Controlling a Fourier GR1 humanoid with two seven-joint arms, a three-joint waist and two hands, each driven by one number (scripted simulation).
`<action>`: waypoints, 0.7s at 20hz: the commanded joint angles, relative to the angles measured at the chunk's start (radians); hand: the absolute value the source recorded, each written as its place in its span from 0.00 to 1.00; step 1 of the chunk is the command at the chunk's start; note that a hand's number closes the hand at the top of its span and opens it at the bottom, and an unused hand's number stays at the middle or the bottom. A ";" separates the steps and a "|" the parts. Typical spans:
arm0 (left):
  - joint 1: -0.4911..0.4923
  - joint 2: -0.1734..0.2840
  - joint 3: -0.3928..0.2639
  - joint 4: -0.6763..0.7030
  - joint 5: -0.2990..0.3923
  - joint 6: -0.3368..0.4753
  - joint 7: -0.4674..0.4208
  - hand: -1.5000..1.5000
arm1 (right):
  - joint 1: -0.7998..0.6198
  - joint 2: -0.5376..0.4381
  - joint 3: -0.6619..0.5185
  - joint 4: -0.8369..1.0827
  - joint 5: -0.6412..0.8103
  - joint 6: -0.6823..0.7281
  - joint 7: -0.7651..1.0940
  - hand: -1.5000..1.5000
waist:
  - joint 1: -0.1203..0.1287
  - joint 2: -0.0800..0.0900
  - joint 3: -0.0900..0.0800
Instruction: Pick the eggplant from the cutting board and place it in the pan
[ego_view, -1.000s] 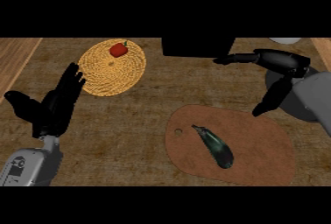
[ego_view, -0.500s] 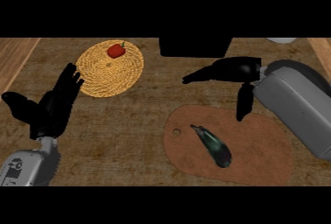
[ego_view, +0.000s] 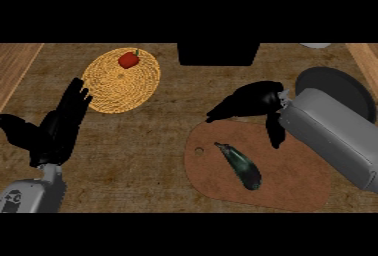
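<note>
The tabletop is brown and coarse-grained, with lighter wood strips along both side edges. The eggplant lies untouched on the rounded cutting board, slanted across its middle. My right hand hovers over the board's far edge, fingers relaxed and grasping nothing. The dark pan sits beyond my right forearm. My left hand rests open at the left, fingers up. A woven mat carries a red pepper.
</note>
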 joint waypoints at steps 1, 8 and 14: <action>-0.038 -0.012 0.021 0.078 -0.018 -0.005 -0.048 0.50 | 0.011 -0.075 0.034 -0.094 0.078 0.042 -0.120 0.00 | -0.019 0.000 0.000; -0.044 0.005 0.063 0.090 -0.003 -0.044 -0.026 0.50 | 0.018 -0.096 -0.036 -0.181 0.148 0.056 -0.054 0.00 | -0.016 -0.001 0.000; -0.004 -0.025 0.037 -0.013 -0.040 0.005 0.040 0.50 | 0.112 -0.048 -0.066 -0.256 0.142 0.074 -0.008 0.00 | -0.016 -0.002 0.000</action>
